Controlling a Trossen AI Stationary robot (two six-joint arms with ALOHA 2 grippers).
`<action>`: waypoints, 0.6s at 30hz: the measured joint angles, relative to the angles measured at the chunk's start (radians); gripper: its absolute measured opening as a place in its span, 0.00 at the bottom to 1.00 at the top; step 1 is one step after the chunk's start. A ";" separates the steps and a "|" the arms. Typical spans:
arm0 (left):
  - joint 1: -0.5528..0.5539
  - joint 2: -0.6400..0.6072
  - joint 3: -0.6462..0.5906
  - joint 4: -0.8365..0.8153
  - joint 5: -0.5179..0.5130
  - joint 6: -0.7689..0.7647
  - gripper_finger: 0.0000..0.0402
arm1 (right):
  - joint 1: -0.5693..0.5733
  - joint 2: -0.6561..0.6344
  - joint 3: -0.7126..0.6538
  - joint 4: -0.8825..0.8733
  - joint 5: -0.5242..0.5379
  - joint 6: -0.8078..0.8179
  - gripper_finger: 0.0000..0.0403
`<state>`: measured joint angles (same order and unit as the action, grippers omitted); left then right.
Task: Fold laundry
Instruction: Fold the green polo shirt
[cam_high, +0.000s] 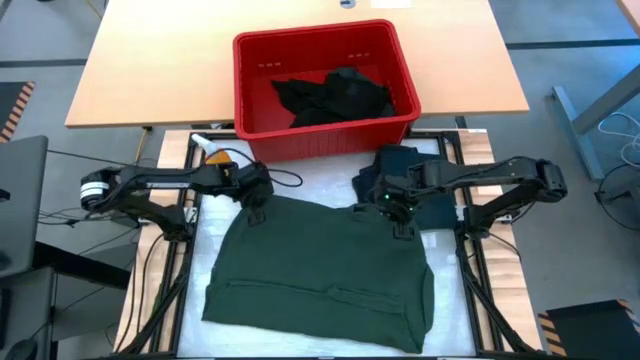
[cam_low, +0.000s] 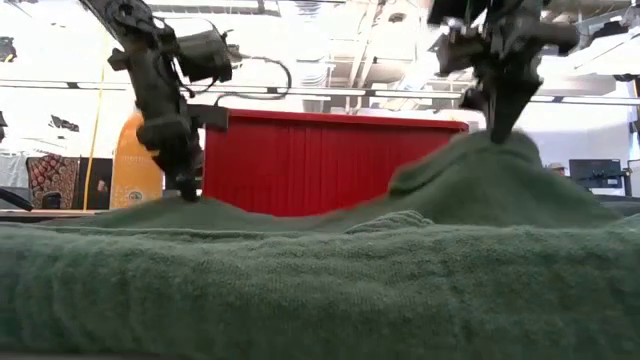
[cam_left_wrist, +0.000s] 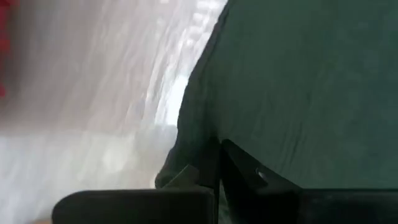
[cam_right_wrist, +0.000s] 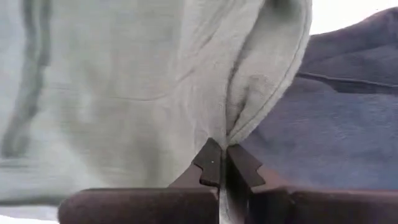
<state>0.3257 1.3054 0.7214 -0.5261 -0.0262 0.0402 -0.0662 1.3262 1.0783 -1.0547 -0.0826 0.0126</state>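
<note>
A dark green garment (cam_high: 320, 275) lies spread flat on the white table top, its near part resting on the table. My left gripper (cam_high: 255, 208) is shut on its far left corner, and my right gripper (cam_high: 400, 222) is shut on its far right corner. In the low view the cloth (cam_low: 300, 270) rises into a peak under my right gripper (cam_low: 500, 132) and stays low under my left gripper (cam_low: 190, 192). More black laundry (cam_high: 335, 95) lies in the red bin (cam_high: 325, 135). My left gripper pinches the garment's far left corner (cam_left_wrist: 189, 155) at its edge between its two fingers, slanting down from above. The cloth there is barely raised and the rest lies on the table. One layer or several, I cannot tell. My right gripper pinches the hemmed edge at the garment's far right corner (cam_right_wrist: 249, 127) between its two fingers, pointing steeply down. The corner is lifted, and the cloth below it is drawn up into a peak (cam_low: 480, 165). The rest of the garment lies on the table.
The red bin stands just beyond the garment's far edge. A dark blue garment (cam_high: 430, 195) lies folded on the table at the right, beside and under my right arm. An orange object (cam_high: 215, 157) stands at the far left near my left arm.
</note>
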 joint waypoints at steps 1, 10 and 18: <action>-0.011 -0.022 0.012 -0.022 0.005 -0.001 0.00 | 0.024 0.000 0.023 -0.023 0.000 0.026 0.06; -0.208 -0.182 0.056 -0.268 0.075 -0.177 0.00 | 0.311 0.001 0.091 -0.091 -0.052 0.457 0.06; -0.500 -0.183 0.056 -0.291 0.107 -0.446 0.00 | 0.605 0.004 0.091 0.074 -0.046 0.882 0.07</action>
<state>-0.1739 1.1219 0.7773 -0.8169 0.0811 -0.4053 0.5387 1.3301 1.1694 -0.9811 -0.1291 0.8948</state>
